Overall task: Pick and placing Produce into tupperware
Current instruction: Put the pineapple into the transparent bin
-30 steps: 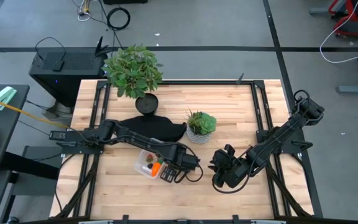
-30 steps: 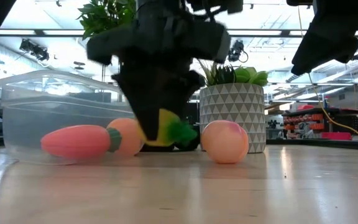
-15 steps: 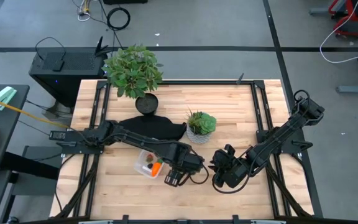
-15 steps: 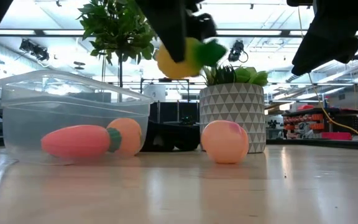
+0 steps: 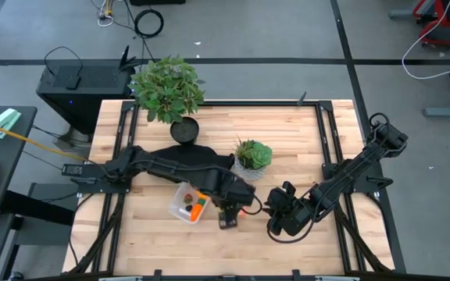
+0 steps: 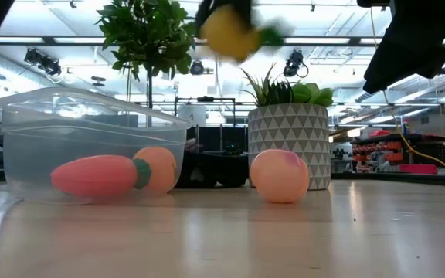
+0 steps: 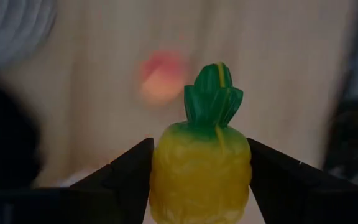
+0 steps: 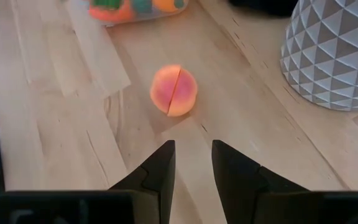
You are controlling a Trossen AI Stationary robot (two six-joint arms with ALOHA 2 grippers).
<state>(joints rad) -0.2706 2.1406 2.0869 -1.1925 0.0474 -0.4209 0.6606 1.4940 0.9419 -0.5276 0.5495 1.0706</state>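
Left wrist view shows the left gripper (image 7: 201, 180) with its fingers (image 7: 126, 174) pinching a yellow toy pineapple (image 7: 201, 171) by its sides, green crown pointing away from the wrist. From the low view the pineapple hangs high above the table (image 6: 284, 239), clear of the wood, over the gap between the clear tupperware (image 6: 83, 139) and the patterned plant pot (image 6: 288, 143). Inside the tupperware lie an orange carrot (image 6: 95, 175) and a round orange (image 6: 159, 170). A pink-red round fruit (image 8: 174, 91) rests on the table just beside the pot. In the right wrist view the right gripper (image 8: 191, 168) hovers near that fruit, fingers slightly parted and holding nothing.
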